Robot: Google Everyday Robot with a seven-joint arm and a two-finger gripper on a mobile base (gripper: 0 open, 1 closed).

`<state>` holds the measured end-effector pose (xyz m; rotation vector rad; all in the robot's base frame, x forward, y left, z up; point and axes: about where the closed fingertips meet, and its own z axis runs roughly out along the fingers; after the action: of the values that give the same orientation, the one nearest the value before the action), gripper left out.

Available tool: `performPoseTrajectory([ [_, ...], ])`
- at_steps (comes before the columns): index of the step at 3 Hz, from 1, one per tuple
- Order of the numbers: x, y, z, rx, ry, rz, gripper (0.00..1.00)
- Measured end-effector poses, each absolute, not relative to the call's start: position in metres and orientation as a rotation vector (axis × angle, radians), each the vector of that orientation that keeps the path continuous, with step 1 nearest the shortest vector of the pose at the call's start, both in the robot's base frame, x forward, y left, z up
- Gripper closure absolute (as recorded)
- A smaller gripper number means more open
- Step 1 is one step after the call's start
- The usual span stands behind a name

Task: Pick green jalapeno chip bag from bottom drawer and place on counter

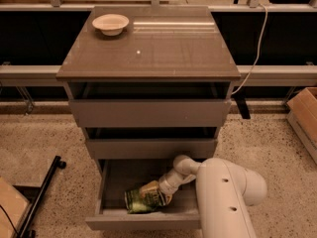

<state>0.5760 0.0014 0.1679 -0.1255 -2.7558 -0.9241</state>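
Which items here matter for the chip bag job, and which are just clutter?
Job: green jalapeno chip bag; bottom drawer; counter; gripper, inside the drawer at the bag.
Lying about: bowl on the counter; cardboard box; white cable; black pole.
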Motion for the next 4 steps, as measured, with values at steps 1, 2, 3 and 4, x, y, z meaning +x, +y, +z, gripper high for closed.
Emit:
performPoseTrajectory([
  [1, 0.568, 0.011, 0.171, -0.120, -2.750, -0.911, 0.40],
  [2, 0.563, 0.014, 0.174, -0.116, -2.748, -0.903, 0.62],
  [3, 0.560, 0.013, 0.171, -0.127, -2.733, -0.917, 0.86],
  [4, 0.561, 0.012, 0.161, -0.145, -2.713, -0.918, 1.00],
])
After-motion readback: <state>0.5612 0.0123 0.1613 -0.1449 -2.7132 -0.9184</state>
